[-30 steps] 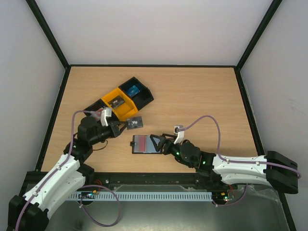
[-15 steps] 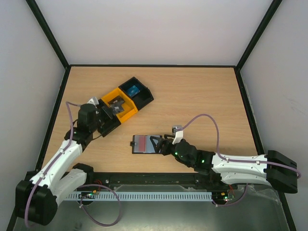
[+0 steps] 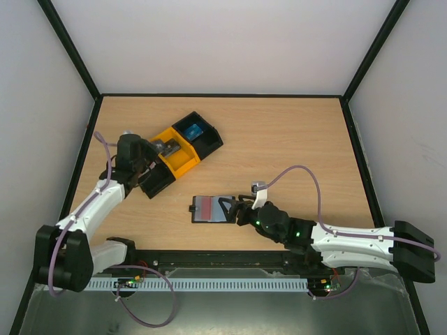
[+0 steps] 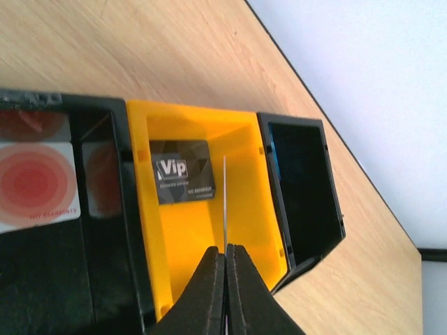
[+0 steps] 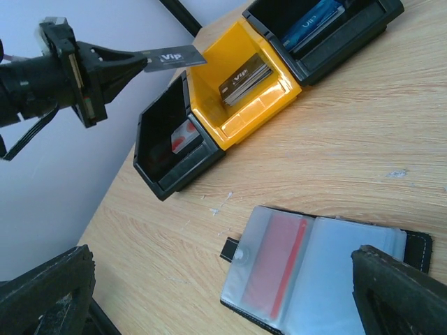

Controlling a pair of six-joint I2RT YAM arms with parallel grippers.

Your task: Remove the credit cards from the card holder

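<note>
Wooden tabletop [image 3: 279, 139], white walls | left gripper [image 4: 225, 251] clamped on thin dark Vip plastic card [image 5: 171, 57], above yellow bin [image 4: 181, 237] | right gripper [image 3: 234, 207] spread wide over flat black card holder [image 5: 328, 269], near side of bin | sleeved red plastic card [image 5: 279, 262]: judged light, stiff, slick; pinch edge at sleeve mouth

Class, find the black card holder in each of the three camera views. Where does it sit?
Top external: card holder, low centre of the picture.
Left wrist: not in it.
Right wrist: card holder, bottom, lying open.
Shared landmark: yellow bin.
</note>
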